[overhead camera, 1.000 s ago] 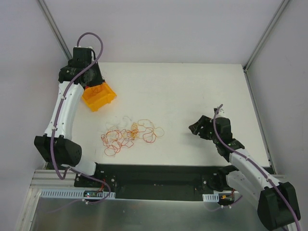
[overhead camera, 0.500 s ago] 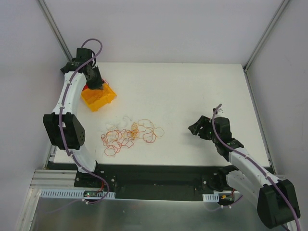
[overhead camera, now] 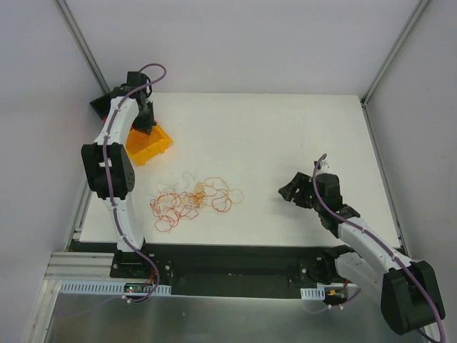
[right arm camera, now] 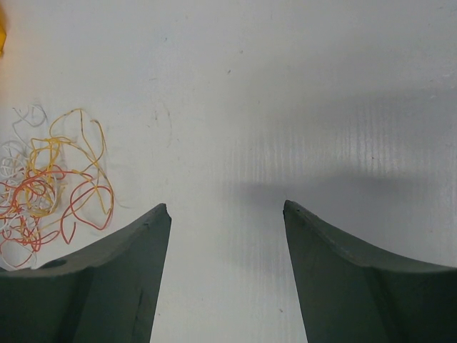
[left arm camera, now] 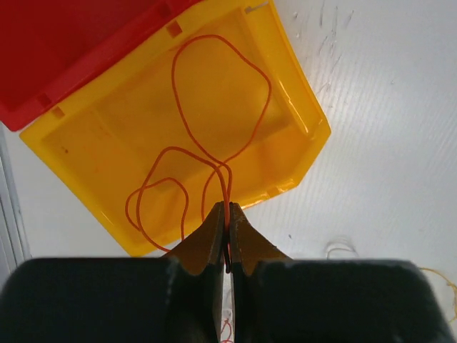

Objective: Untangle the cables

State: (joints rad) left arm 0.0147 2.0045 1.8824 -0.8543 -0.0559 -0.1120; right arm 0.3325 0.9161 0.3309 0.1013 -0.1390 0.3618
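Thin orange wire [left arm camera: 173, 86]: one looping strand, clamped between left fingers [left arm camera: 220, 225], loops over yellow plastic bin [left arm camera: 300, 121] beside red bin [left arm camera: 71, 43].
Tangle of orange, red, yellow, white wires [overhead camera: 194, 200]: mid white surface [overhead camera: 285, 136].
Right fingers [right arm camera: 143, 243]: spread, empty, right of tangle.

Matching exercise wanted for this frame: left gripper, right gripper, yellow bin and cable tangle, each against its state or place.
1 left gripper
2 right gripper
3 yellow bin
4 cable tangle

A open, holding nothing
B middle of the table, towards the near side
C shut on orange cable
D far-left corner

Pairs: 1-C, 2-A, 3-D, 4-B
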